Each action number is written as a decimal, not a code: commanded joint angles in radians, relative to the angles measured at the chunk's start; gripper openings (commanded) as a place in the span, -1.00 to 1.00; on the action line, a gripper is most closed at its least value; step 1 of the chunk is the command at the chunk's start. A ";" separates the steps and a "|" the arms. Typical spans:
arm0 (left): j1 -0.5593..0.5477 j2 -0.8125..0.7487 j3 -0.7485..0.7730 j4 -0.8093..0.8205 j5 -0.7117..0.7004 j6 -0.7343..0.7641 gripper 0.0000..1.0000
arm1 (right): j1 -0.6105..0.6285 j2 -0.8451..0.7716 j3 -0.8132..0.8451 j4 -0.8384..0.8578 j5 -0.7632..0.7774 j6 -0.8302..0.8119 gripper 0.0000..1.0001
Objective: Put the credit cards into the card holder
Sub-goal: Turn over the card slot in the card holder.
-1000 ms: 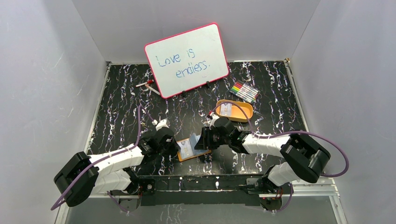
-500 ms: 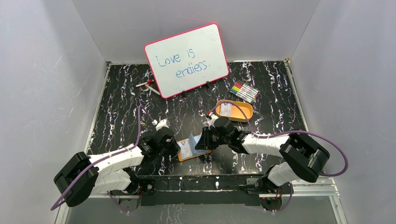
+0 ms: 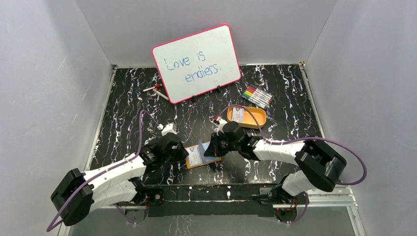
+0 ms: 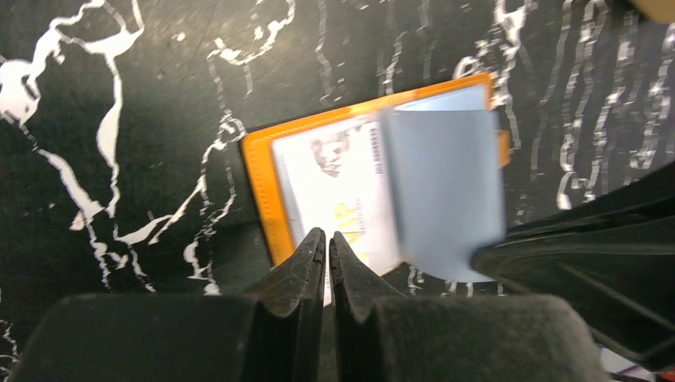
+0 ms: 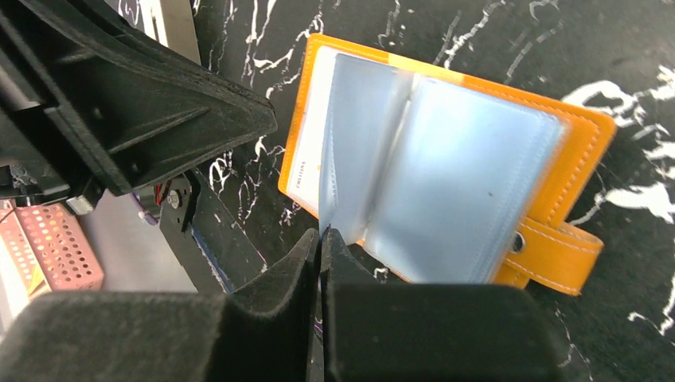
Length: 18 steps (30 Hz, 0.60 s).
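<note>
The orange card holder lies open on the table between both grippers, its snap strap at one side. One credit card sits in its flat page. Another credit card lies in the orange tray. My left gripper is shut, with its tips at the near edge of that page by the orange rim. My right gripper is shut on the lower edge of a clear plastic sleeve, which stands up from the spine. Further sleeves lie flat to its right.
An orange oval tray stands just behind the right gripper. A pink-rimmed whiteboard leans at the back, a pack of coloured markers to its right and a red marker to its left. Grey walls close three sides.
The right jaws have closed from part open onto the clear sleeve. The left arm has shifted slightly, its elbow further left; its jaws stay shut.
</note>
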 commanded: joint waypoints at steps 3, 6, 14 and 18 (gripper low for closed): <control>0.003 0.000 0.067 0.030 0.002 0.018 -0.88 | 0.042 0.047 0.098 -0.024 0.022 -0.060 -0.67; 0.004 0.068 0.087 0.013 -0.004 0.018 -0.90 | 0.053 0.082 0.116 -0.022 -0.005 -0.070 -0.56; 0.007 0.130 0.028 0.040 -0.010 0.003 -0.92 | 0.067 0.087 0.135 -0.011 -0.057 -0.101 -0.23; 0.009 0.129 0.014 0.061 -0.011 0.002 -0.92 | 0.066 0.059 0.135 -0.014 -0.078 -0.120 -0.02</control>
